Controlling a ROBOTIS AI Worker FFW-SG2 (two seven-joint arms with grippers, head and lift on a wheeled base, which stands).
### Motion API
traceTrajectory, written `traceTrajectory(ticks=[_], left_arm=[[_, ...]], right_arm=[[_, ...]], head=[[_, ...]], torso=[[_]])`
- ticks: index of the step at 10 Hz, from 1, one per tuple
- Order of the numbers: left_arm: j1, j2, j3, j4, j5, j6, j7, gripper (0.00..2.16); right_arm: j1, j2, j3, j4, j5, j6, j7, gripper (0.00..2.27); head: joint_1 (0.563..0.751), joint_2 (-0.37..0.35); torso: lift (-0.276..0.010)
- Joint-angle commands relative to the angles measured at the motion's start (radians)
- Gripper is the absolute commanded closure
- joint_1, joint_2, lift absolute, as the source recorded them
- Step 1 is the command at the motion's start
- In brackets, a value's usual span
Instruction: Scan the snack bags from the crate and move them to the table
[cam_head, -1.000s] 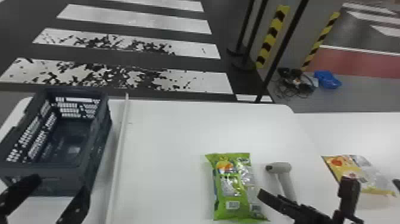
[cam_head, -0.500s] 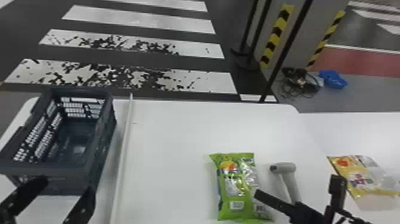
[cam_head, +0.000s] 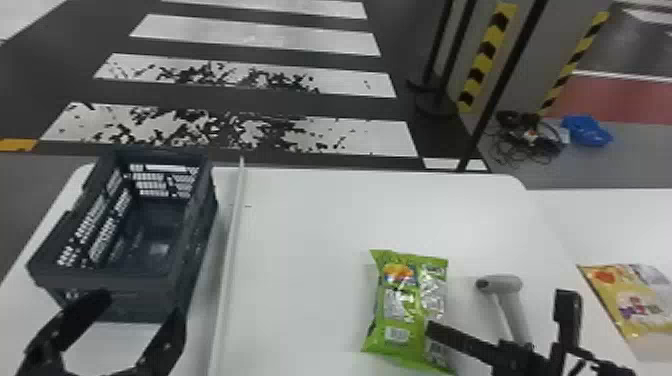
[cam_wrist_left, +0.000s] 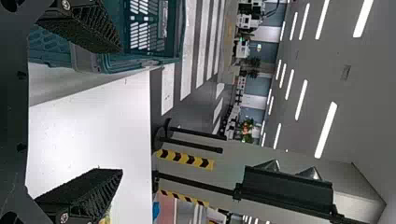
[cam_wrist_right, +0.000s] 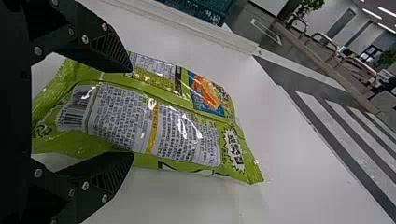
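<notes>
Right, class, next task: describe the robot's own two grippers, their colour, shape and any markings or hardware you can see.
The left gripper and right gripper are both black, each with two chunky fingers tapering to wedge-like tips. The fingers' inner faces carry rows of ridges, and small round silvery screw heads dot their sides.

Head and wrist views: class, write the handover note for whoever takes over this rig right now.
Left gripper: open, at the crate's near side.
Right gripper: open, at the green snack bag.
Scanner: on the table, between the green and yellow bags.
Done: both bags are out of the crate; scans cannot be confirmed.
Left: probably scan the green bag, then move it.
</notes>
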Motion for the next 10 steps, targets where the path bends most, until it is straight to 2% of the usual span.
traceTrajectory(ticks=[1,2,3,7,10], left_arm=[[-0.008,0.001,-0.001,0.009,0.0,0.001,0.0,0.08],[-0.014,0.002,-0.003,0.011,0.002,0.004,0.0,0.08],[-0.015,0.004,-0.003,0.012,0.002,0.004,0.0,0.08],[-0.015,0.002,-0.003,0.025,0.005,0.001,-0.006,0.08],[-0.008,-0.001,-0.006,0.025,0.006,-0.011,-0.012,0.08]], right_arm=[[-0.006,0.001,0.009,0.007,0.014,0.01,-0.003,1.75],[-0.006,0.001,0.009,0.014,0.02,0.004,-0.003,2.12],[-0.006,0.001,0.006,0.017,0.02,-0.018,-0.001,2.25],[0.037,0.008,-0.018,-0.006,0.014,-0.119,-0.033,2.25],[0.114,0.007,-0.104,-0.168,-0.083,-0.055,-0.023,2.25]], head=[[0.695,-0.127],[0.695,-0.12],[0.695,-0.12],[0.695,-0.146],[0.695,-0.169]], torso=[[-0.095],[-0.095],[-0.095],[-0.095],[-0.095]])
